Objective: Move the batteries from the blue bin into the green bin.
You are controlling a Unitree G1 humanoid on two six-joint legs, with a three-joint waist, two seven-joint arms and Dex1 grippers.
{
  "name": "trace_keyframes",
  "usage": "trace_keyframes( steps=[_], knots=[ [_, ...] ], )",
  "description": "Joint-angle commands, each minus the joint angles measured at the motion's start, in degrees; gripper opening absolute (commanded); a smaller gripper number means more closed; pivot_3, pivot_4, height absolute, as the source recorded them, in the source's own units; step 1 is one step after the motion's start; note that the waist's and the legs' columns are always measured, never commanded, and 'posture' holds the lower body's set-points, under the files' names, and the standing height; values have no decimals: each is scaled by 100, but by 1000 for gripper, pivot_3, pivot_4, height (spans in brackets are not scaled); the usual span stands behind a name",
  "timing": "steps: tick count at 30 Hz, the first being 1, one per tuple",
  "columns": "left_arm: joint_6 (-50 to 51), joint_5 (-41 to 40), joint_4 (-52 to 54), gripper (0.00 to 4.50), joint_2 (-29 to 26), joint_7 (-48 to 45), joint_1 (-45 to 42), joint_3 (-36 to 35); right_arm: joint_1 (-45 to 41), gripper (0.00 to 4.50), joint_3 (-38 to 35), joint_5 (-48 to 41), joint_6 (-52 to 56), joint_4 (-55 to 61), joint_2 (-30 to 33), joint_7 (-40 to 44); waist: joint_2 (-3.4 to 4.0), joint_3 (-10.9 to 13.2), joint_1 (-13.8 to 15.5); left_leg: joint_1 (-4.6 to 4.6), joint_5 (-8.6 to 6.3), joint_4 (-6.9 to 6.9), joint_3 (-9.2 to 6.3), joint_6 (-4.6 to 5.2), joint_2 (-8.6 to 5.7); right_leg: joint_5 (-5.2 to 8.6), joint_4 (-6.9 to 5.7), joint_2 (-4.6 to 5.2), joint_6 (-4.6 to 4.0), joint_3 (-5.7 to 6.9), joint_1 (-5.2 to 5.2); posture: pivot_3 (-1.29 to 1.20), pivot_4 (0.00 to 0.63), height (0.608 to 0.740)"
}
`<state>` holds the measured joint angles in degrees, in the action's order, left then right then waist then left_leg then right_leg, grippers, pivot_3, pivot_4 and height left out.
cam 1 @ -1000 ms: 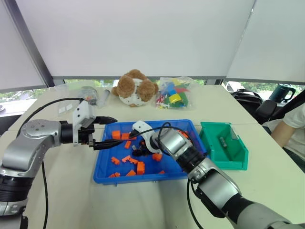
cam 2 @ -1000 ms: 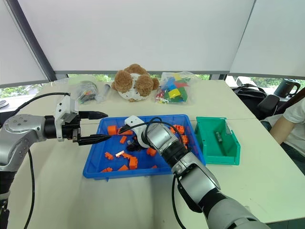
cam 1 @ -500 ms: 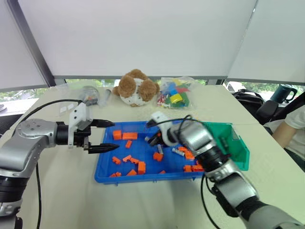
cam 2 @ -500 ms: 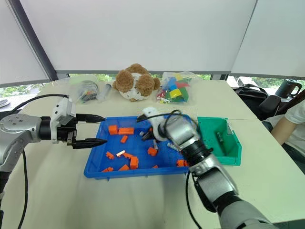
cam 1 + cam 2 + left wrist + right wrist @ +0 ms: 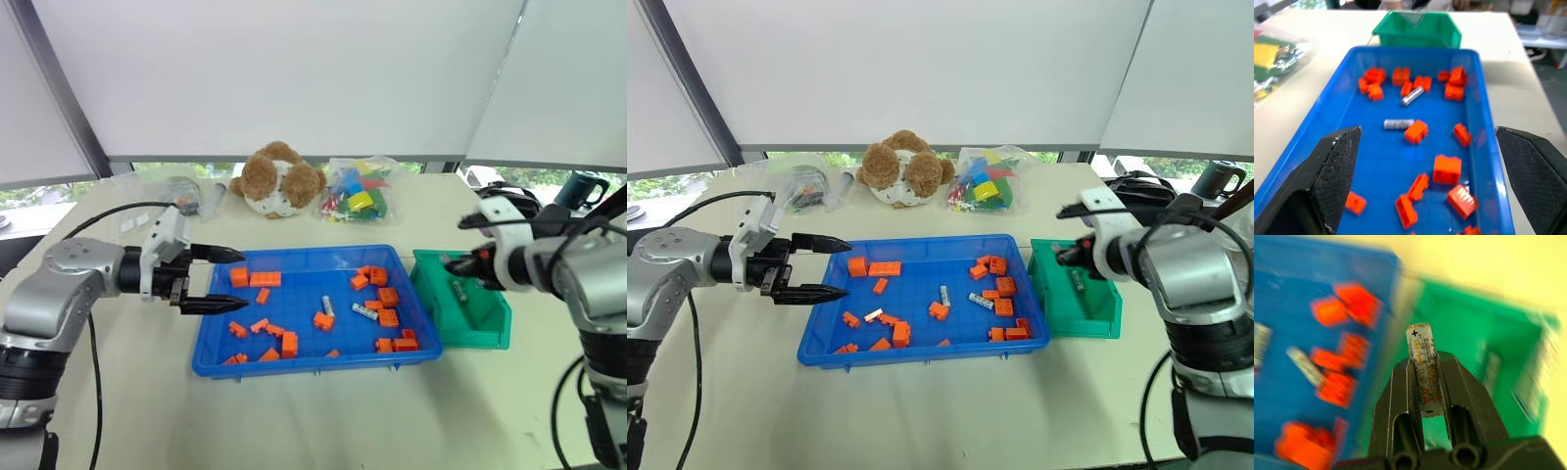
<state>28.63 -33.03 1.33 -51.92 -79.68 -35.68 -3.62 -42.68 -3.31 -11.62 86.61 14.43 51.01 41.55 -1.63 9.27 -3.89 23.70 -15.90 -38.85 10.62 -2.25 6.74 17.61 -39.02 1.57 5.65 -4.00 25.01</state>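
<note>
One battery [image 5: 458, 291] already lay in the green bin [image 5: 490, 331], the right hand [image 5: 1422, 382] hovered above it clamped on another, two batteries [image 5: 364, 311] remained in the blue bin [image 5: 304, 362], and the left hand [image 5: 227, 279] gaped empty.

Both arms are showing rounded silver-grey metallic housings with black joint sections. Black cables are looping outside each forearm. The left gripper [image 5: 223, 279] is carrying a white wrist block and two tapered black fingers [image 5: 1332, 169] with a fine cross-hatched texture. The right gripper [image 5: 1424, 382] is showing smooth black fingers with two round holes at their base.
</note>
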Motion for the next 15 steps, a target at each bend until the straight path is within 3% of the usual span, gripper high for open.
trace_keyframes(
  steps=[1, 6, 7, 11, 15],
  knots=[
    [-23, -11, -103, 4500, -14, -156, -138, 12, 220, 1413, -201, -146, -202, 78, 182, -82, 0, 0, -6, 0, 0, 0, -1, 0, 0, 0, 0, -1, 0, 0, 0, 0, 150, 733],
    [65, -57, -157, 4500, -18, -282, -184, 44, 407, 4078, -190, -268, -437, -58, 243, -143, 1, 1, 10, 0, 0, -2, 0, 0, 0, 0, 0, 0, 1, -1, -1, 0, 150, 733],
    [80, -59, -160, 4500, -22, -299, -189, 36, 373, 4420, -184, -309, -455, -49, 258, -134, 1, 1, 11, 0, 0, -3, 0, 0, 0, 0, 0, 0, 1, -1, -1, 0, 150, 733],
    [267, -172, -190, 4500, -42, -328, -258, -57, -187, 4420, -79, -727, -468, 153, 177, 97, 3, 2, 11, 0, 0, -4, 0, 0, 0, 0, -1, 0, 0, -1, 0, 0, 150, 733],
    [292, -149, -236, 4500, -36, -326, -307, -64, -863, 4420, 457, -1169, -278, 237, -607, 112, 2, 1, -17, -2, 0, -2, -3, 0, 1, 0, -5, -4, 0, -1, 1, 0, 150, 733]
  ],
)
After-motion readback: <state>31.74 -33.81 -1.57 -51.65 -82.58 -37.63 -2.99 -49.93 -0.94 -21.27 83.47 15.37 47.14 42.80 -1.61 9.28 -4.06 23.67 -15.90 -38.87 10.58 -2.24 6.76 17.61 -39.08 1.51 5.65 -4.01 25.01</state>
